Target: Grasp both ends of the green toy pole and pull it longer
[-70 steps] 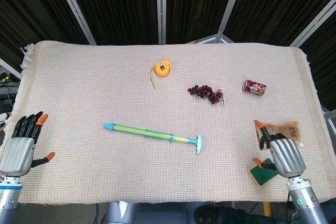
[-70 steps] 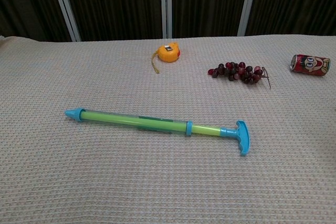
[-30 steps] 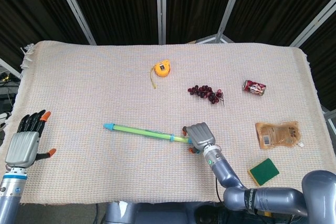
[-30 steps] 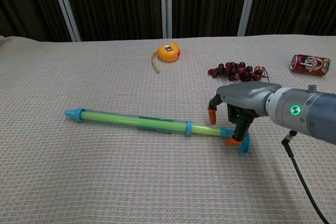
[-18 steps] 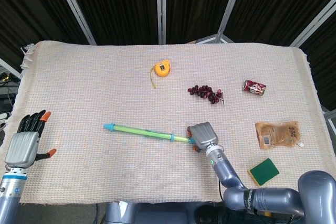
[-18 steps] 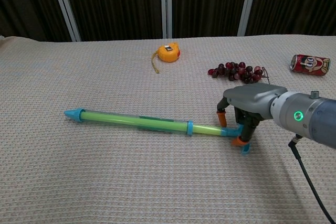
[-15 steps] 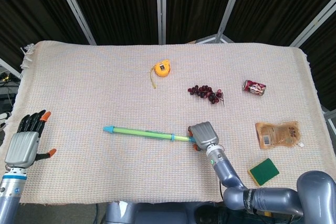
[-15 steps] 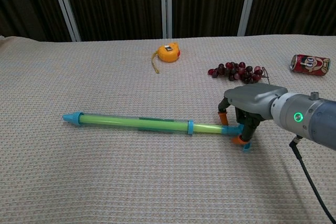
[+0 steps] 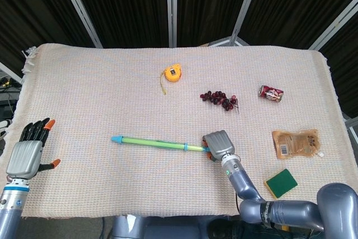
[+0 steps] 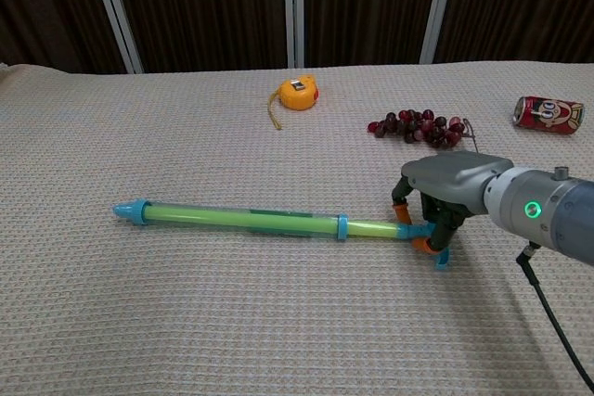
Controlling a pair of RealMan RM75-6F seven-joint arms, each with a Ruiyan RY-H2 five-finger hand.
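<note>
1. Right hand (image 10: pixel 438 194) sits palm down over the blue handle end of the green toy pole (image 10: pixel 243 220), its orange-tipped fingers (image 10: pixel 423 245) curled around the handle on both sides, so it grips that end.
2. Left hand (image 9: pixel 26 152) hovers at the near left edge of the table, well apart from the pole, fingers spread and holding nothing; only the head view shows it.
3. Lying flat on the woven cloth (image 9: pixel 100 93), the pole runs almost level from its blue pointed tip on the left to the handle under the right hand, with a blue ring around the shaft near the handle.
4. An orange tape measure (image 10: pixel 297 94) lies toward the far side of the table, beyond the pole's middle.
5. A bunch of dark red grapes (image 10: pixel 418 127) rests behind the right hand, apart from it.
6. A red can (image 10: pixel 548 114) lies on its side at the far right.
7. A brown pouch (image 9: pixel 296 141) and a green sponge (image 9: pixel 281 182) lie near the right front corner, seen in the head view.
</note>
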